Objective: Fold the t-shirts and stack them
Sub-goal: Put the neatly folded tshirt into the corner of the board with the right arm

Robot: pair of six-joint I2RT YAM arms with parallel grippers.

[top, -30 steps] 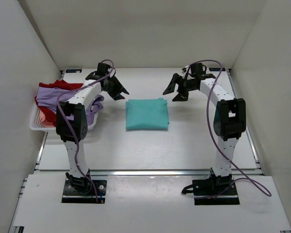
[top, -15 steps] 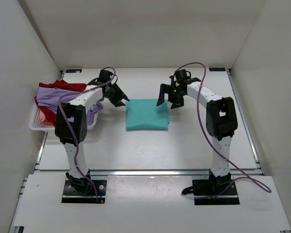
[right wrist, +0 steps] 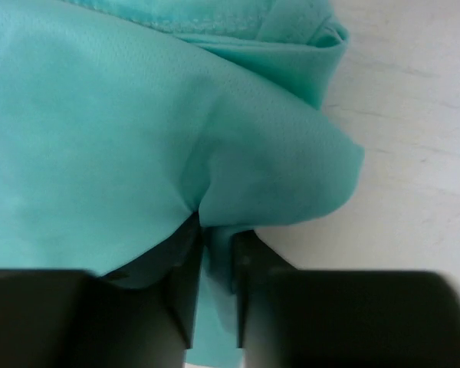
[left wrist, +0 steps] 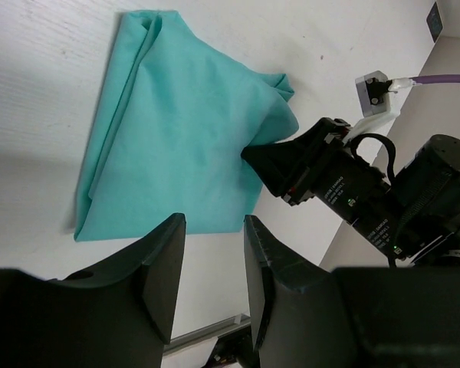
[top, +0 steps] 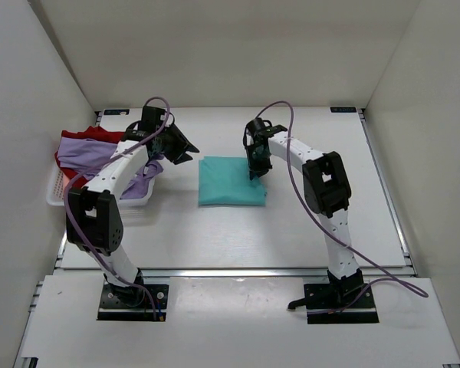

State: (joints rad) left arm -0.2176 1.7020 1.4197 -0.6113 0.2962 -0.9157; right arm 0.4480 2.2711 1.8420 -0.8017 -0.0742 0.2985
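Right gripper (right wrist: 215, 253) pinches the middle of the right edge of the folded teal cloth t-shirt (top: 231, 184) mid white table (top: 314, 222); left gripper (left wrist: 213, 226) hangs part-open, empty, near its left edge. Likely final fold/tidy: next, right alone drags the cloth toward the far right.

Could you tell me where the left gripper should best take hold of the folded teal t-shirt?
Probably the far-left corner of the folded teal cloth t-shirt, approached from above by the left gripper: the layers meet there, and the right gripper pinches the middle of the right edge.
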